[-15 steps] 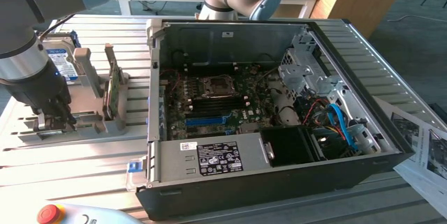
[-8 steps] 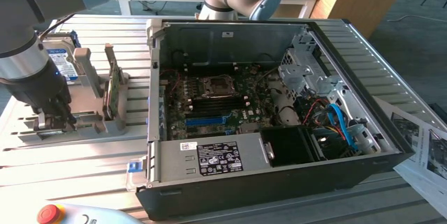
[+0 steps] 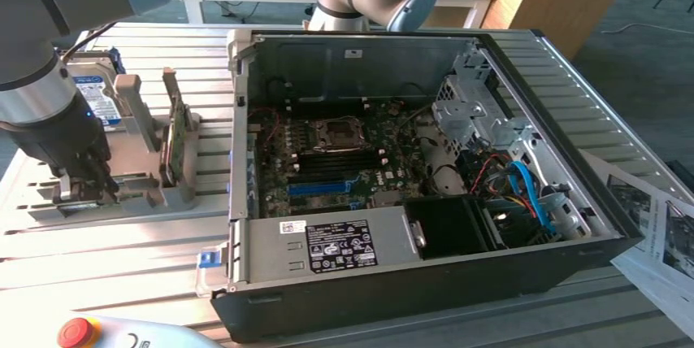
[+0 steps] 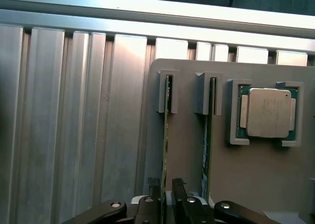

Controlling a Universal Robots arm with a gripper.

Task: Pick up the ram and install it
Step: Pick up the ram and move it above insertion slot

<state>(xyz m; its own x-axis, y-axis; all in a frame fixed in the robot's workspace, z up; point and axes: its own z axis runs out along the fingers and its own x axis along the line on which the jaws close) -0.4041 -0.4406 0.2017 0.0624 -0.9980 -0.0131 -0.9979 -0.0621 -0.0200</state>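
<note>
Two thin green ram sticks stand on edge in slots of a grey holder (image 4: 187, 150). My gripper (image 4: 166, 193) is down over the ram (image 4: 165, 135) nearer the holder's edge, with one dark finger on each side of it and a small gap showing. The other stick (image 4: 207, 135) stands free beside it. That ram still sits in its slot. In the exterior view my gripper (image 3: 84, 189) is low over the holder at the exterior view's left. The open computer case (image 3: 244, 161) lies in the middle, with blue slots (image 3: 321, 188) on its motherboard.
A processor chip (image 4: 266, 113) rests in a pocket of the holder beside the sticks. A hard drive (image 3: 100, 96) and a broader green card (image 3: 174, 149) stand in the rack. A red stop button (image 3: 74, 332) and papers (image 3: 651, 210) lie near the table's edges.
</note>
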